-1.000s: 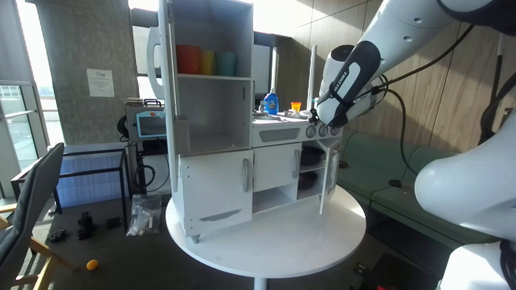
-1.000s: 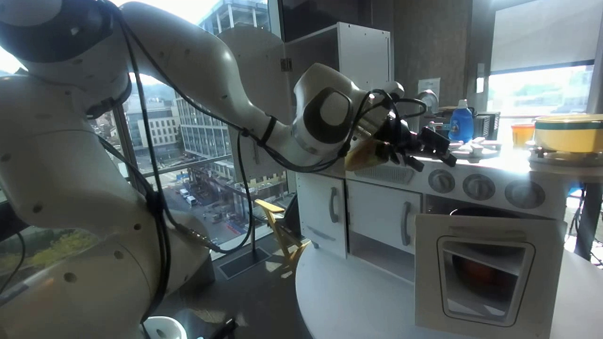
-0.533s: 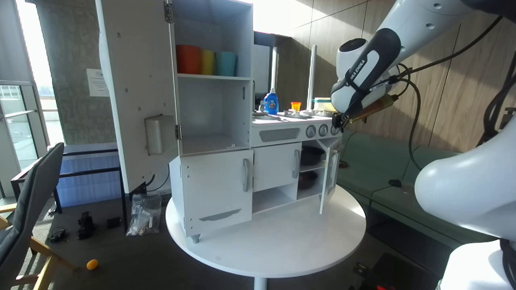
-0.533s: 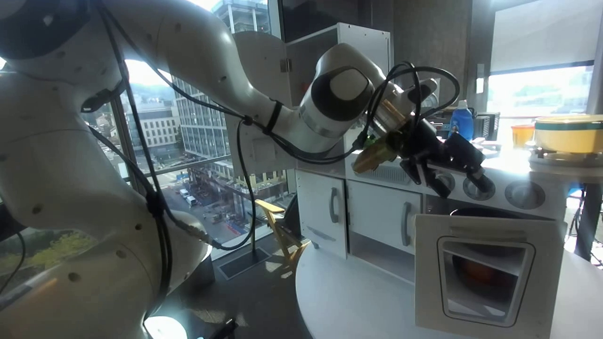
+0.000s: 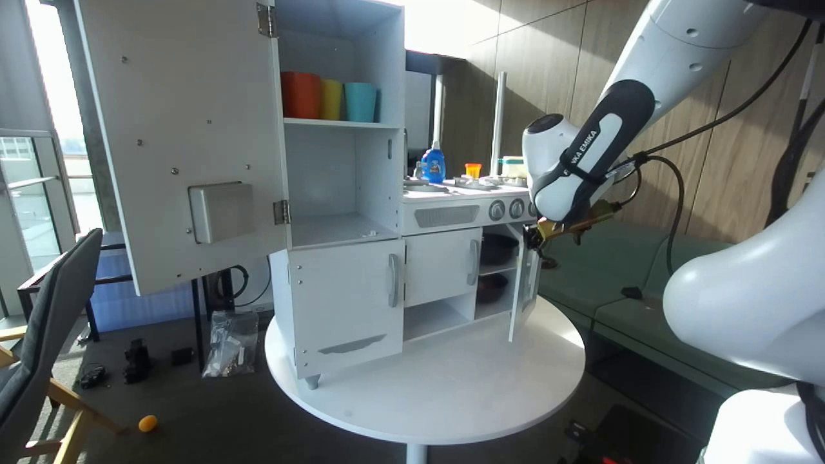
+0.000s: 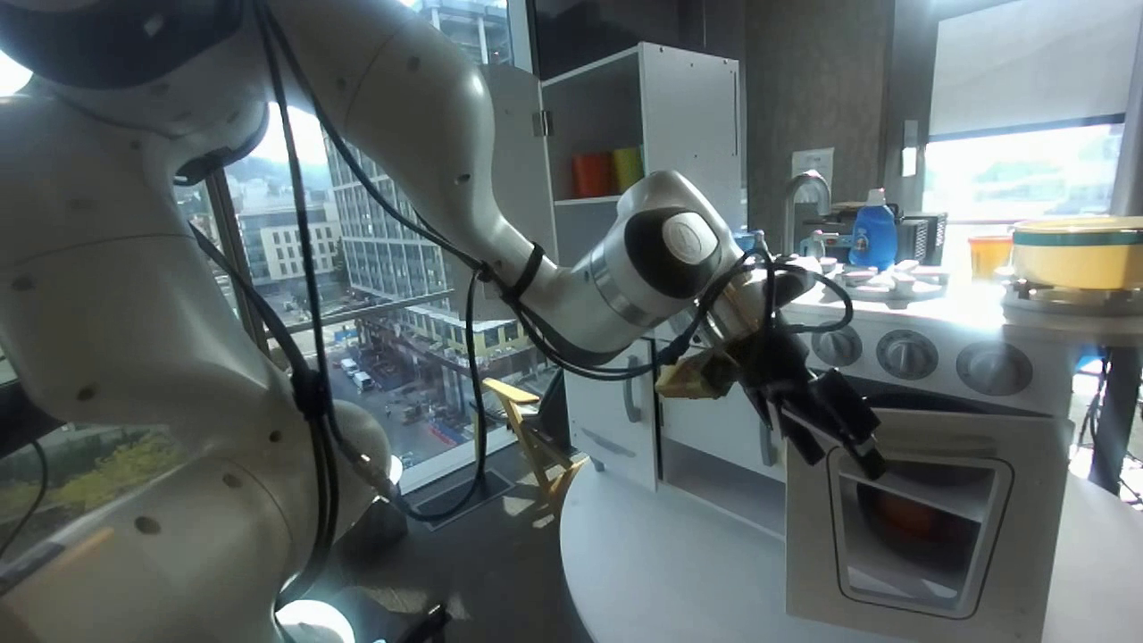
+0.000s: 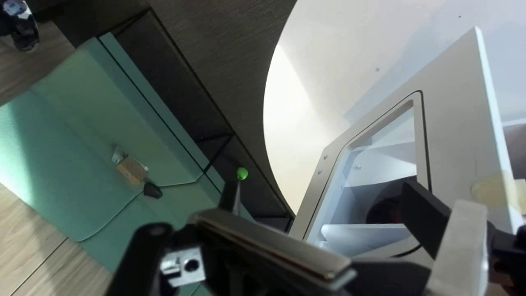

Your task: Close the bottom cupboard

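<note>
Fingers [image 7: 425,213] of the gripper [image 6: 841,455] are hanging parted near the bottom cupboard [image 5: 499,269]. Its windowed door [image 6: 1022,536] is standing open; I can't tell whether they're touching it.

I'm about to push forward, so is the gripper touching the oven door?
Cannot tell. In both exterior views the gripper overlaps the oven door, and in the wrist view a finger crosses it; none plainly shows contact or gap.
</note>
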